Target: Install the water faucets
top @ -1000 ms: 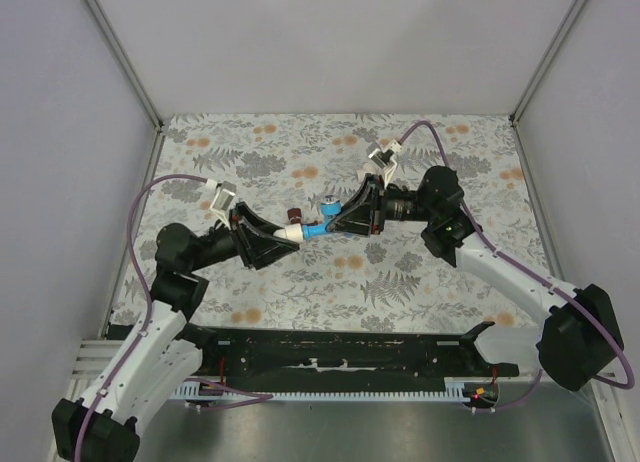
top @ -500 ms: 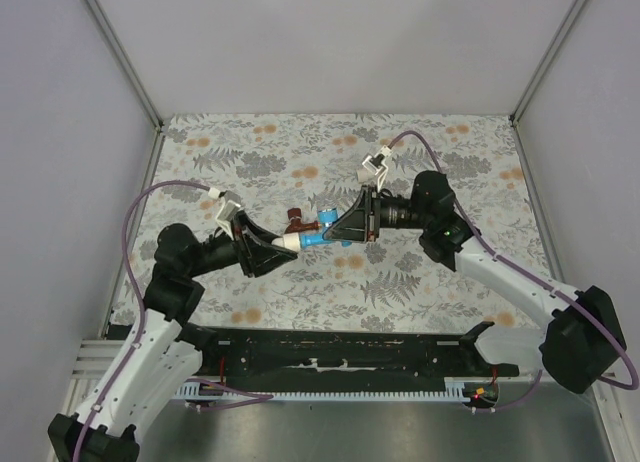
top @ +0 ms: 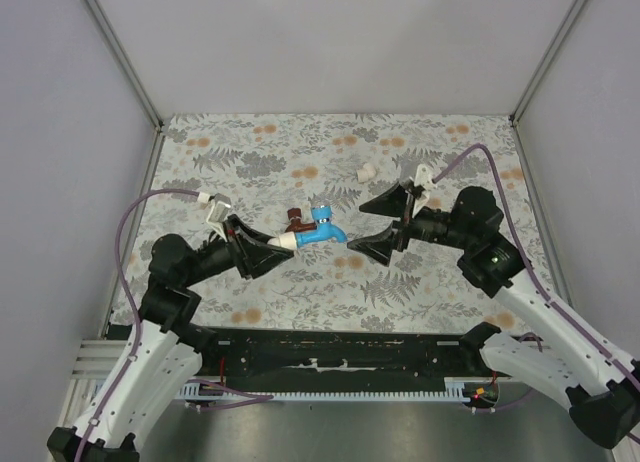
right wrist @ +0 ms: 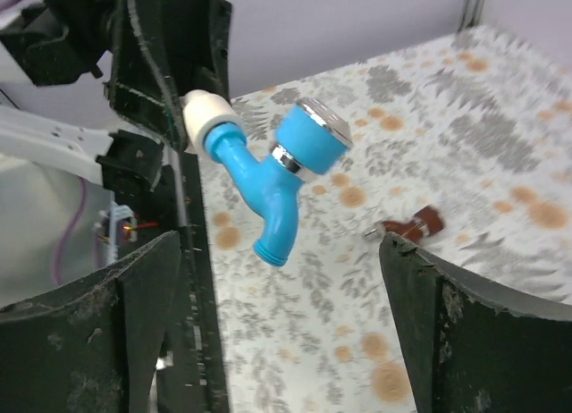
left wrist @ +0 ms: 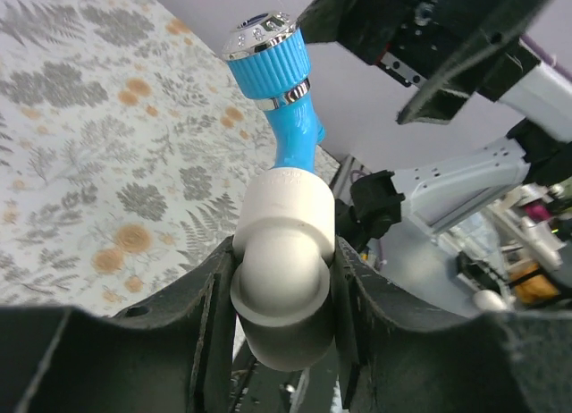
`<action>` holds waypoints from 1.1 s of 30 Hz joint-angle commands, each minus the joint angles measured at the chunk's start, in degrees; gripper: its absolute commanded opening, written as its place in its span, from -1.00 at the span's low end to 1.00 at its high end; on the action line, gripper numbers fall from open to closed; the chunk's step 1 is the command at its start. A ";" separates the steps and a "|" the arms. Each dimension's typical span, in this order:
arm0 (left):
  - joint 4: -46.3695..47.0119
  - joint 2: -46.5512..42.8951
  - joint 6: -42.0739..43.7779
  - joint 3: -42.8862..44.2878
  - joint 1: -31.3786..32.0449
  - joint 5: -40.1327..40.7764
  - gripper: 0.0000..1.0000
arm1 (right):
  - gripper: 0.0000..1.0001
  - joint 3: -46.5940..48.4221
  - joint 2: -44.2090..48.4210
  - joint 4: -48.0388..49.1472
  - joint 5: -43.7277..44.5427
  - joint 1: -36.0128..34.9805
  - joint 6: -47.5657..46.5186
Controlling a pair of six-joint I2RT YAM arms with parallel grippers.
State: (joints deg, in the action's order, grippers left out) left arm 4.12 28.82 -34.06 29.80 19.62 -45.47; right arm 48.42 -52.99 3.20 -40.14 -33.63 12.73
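Note:
The blue water faucet (top: 322,227) sticks out of a white fitting (top: 283,241), held in the air above the mat. My left gripper (top: 275,242) is shut on that fitting, which sits squeezed between both fingers in the left wrist view (left wrist: 284,252), with the blue faucet (left wrist: 281,91) pointing away from it. My right gripper (top: 357,225) stands wide open just right of the faucet and touches nothing. In the right wrist view the blue faucet (right wrist: 281,176) hangs ahead of the spread fingers. The red-brown water faucet (top: 296,220) lies on the mat behind the blue one and shows again in the right wrist view (right wrist: 413,225).
A small white stubby fitting (top: 367,171) lies on the floral mat (top: 250,162) behind the right gripper. White walls enclose the mat on three sides. A black rail (top: 340,357) runs along the near edge between the arm bases.
My right gripper has opened, let go of the blue faucet and drawn back to the right. The left gripper still holds the fitting with the faucet in it.

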 commanded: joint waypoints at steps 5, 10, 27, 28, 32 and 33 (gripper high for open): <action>15.38 7.30 -28.23 -1.06 -0.19 -0.40 -0.96 | 0.96 -4.30 4.92 4.35 -6.60 -0.21 -29.59; 18.99 10.90 -35.71 -0.27 -0.10 -3.21 -0.96 | 0.96 -2.81 1.67 5.76 -12.15 -0.56 -34.78; 19.70 14.86 -46.44 3.95 -0.10 -6.91 -0.96 | 0.96 -1.40 -3.25 15.52 -11.54 -2.23 -36.20; 19.35 14.95 -46.79 4.38 -0.10 -7.17 -0.96 | 0.96 -1.40 -3.61 15.87 -11.71 -2.41 -36.29; 17.59 15.04 -46.88 5.44 -0.10 -7.87 -0.96 | 0.96 -1.23 -4.93 16.40 -11.63 -2.93 -36.90; 17.59 14.95 -46.97 5.62 -0.02 -8.05 -0.96 | 0.96 -1.05 -5.28 16.40 -11.45 -2.94 -37.08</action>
State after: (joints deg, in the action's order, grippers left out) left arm 19.20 44.27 -78.15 31.68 19.44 -50.48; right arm 44.93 -57.10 17.37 -51.20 -36.03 -23.16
